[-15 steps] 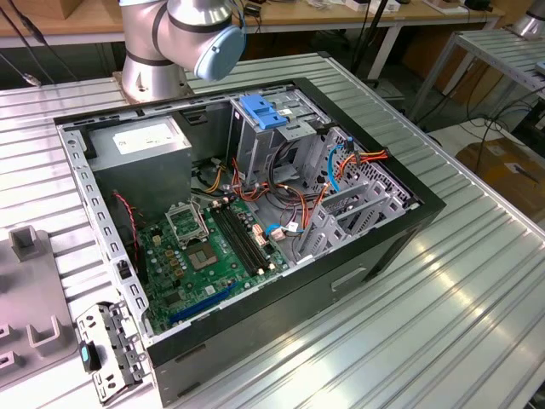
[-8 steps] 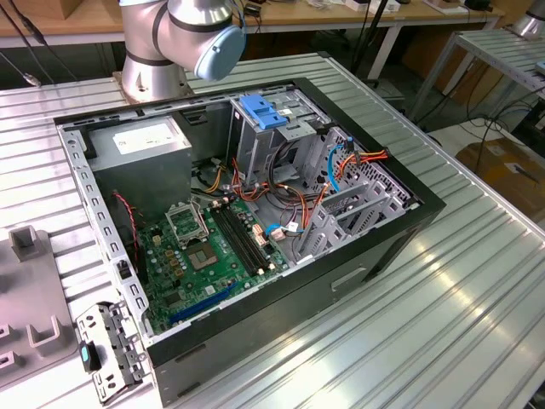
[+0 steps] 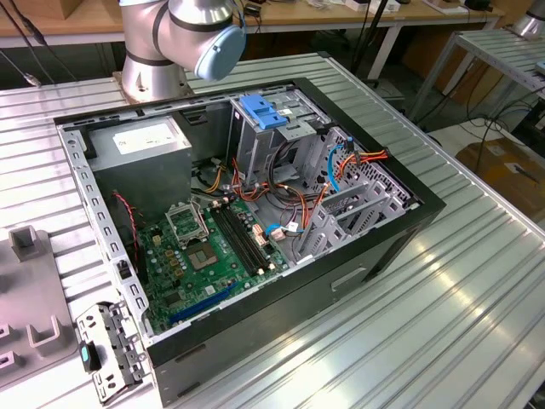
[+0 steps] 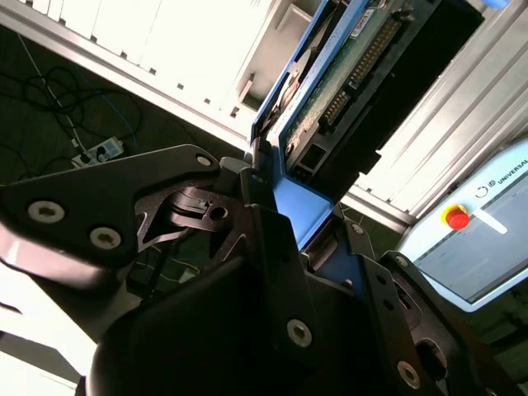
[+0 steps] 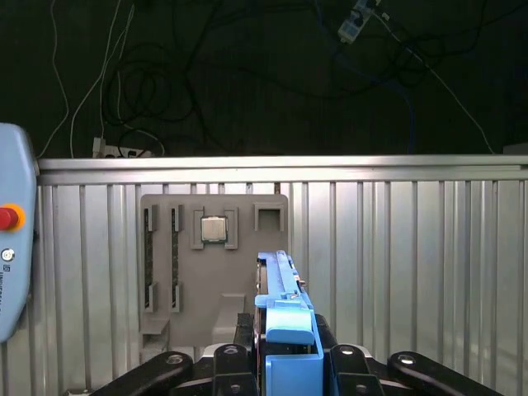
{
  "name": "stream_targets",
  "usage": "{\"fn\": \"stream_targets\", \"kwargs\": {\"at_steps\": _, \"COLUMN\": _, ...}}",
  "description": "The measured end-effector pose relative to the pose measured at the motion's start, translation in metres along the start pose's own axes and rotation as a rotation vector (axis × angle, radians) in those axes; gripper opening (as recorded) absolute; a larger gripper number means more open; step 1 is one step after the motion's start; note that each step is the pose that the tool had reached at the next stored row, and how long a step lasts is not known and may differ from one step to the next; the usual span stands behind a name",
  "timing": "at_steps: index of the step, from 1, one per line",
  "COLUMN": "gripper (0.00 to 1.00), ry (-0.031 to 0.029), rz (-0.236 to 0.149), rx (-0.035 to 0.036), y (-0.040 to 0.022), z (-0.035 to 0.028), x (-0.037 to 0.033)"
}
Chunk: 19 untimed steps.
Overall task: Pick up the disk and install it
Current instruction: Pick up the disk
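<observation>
The hand (image 5: 285,363) is clenched on the disk (image 5: 285,309). Its dark fingers (image 5: 326,337) press the blue bracket from either side, and the jaws stand apart only by the disk's thickness. In both wrist views the disk juts out of the grip, held clear of the ribbed metal table (image 5: 412,247). The second wrist view shows its green board underside. On the table lies a grey parts holder (image 5: 165,272) with a square chip (image 5: 214,228). In the exterior view the open computer case (image 3: 366,247) sits mid-table. The arm's base (image 3: 153,60) is at the case's 11 o'clock, and the blue-topped drive cage (image 3: 264,115) stands inside it toward 12 o'clock.
</observation>
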State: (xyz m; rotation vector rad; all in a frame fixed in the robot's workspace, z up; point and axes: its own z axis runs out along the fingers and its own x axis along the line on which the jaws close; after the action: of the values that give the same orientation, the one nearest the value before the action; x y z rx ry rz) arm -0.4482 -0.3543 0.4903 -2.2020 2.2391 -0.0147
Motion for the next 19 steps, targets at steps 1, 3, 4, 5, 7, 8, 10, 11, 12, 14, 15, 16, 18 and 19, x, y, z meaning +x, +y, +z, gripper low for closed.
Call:
{"fn": "stream_targets", "kwargs": {"at_steps": 1, "gripper": 0.37, "ry": 0.0000, "rz": 0.000, "rx": -0.0001, "y": -0.0008, "z": 0.0000, "x": 0.0000}}
{"fn": "stream_targets", "kwargs": {"at_steps": 3, "gripper": 0.37, "ry": 0.0000, "rz": 0.000, "rx": -0.0005, "y": -0.0030, "z": 0.0000, "x": 0.0000}}
{"fn": "stream_targets", "kwargs": {"at_steps": 4, "gripper": 0.37, "ry": 0.0000, "rz": 0.000, "rx": -0.0006, "y": -0.0039, "z": 0.0000, "x": -0.0001}}
{"fn": "stream_targets", "kwargs": {"at_steps": 5, "gripper": 0.37, "ry": 0.0000, "rz": 0.000, "rx": -0.0008, "y": -0.0049, "z": 0.0000, "x": -0.0001}}
{"fn": "stream_targets", "kwargs": {"at_steps": 7, "gripper": 0.37, "ry": 0.0000, "rz": 0.000, "rx": -0.0012, "y": -0.0068, "z": 0.0001, "x": -0.0001}}
{"fn": "stream_targets", "kwargs": {"at_steps": 8, "gripper": 0.37, "ry": 0.0000, "rz": 0.000, "rx": -0.0015, "y": -0.0081, "z": 0.0000, "x": -0.0002}}
{"fn": "stream_targets", "kwargs": {"at_steps": 10, "gripper": 0.37, "ry": 0.0000, "rz": 0.000, "rx": -0.0019, "y": -0.0101, "z": 0.0001, "x": -0.0002}}
{"fn": "stream_targets", "kwargs": {"at_steps": 11, "gripper": 0.37, "ry": 0.0000, "rz": 0.000, "rx": -0.0021, "y": -0.0111, "z": 0.0001, "x": -0.0002}}
{"fn": "stream_targets", "kwargs": {"at_steps": 12, "gripper": 0.37, "ry": 0.0001, "rz": 0.000, "rx": -0.0024, "y": -0.0122, "z": 0.0001, "x": -0.0002}}
{"fn": "stream_targets", "kwargs": {"at_steps": 14, "gripper": 0.37, "ry": 0.0001, "rz": 0.000, "rx": -0.0031, "y": -0.0153, "z": 0.0001, "x": -0.0003}}
{"fn": "stream_targets", "kwargs": {"at_steps": 15, "gripper": 0.37, "ry": 0.0000, "rz": 0.000, "rx": -0.0035, "y": -0.0172, "z": 0.0001, "x": -0.0003}}
{"fn": "stream_targets", "kwargs": {"at_steps": 16, "gripper": 0.37, "ry": 0.0001, "rz": 0.000, "rx": -0.0039, "y": -0.0185, "z": 0.0001, "x": -0.0003}}
{"fn": "stream_targets", "kwargs": {"at_steps": 18, "gripper": 0.37, "ry": 0.0001, "rz": 0.000, "rx": -0.0045, "y": -0.0206, "z": 0.0002, "x": -0.0003}}
{"fn": "stream_targets", "kwargs": {"at_steps": 19, "gripper": 0.37, "ry": 0.0001, "rz": 0.000, "rx": -0.0049, "y": -0.0218, "z": 0.0001, "x": -0.0004}}
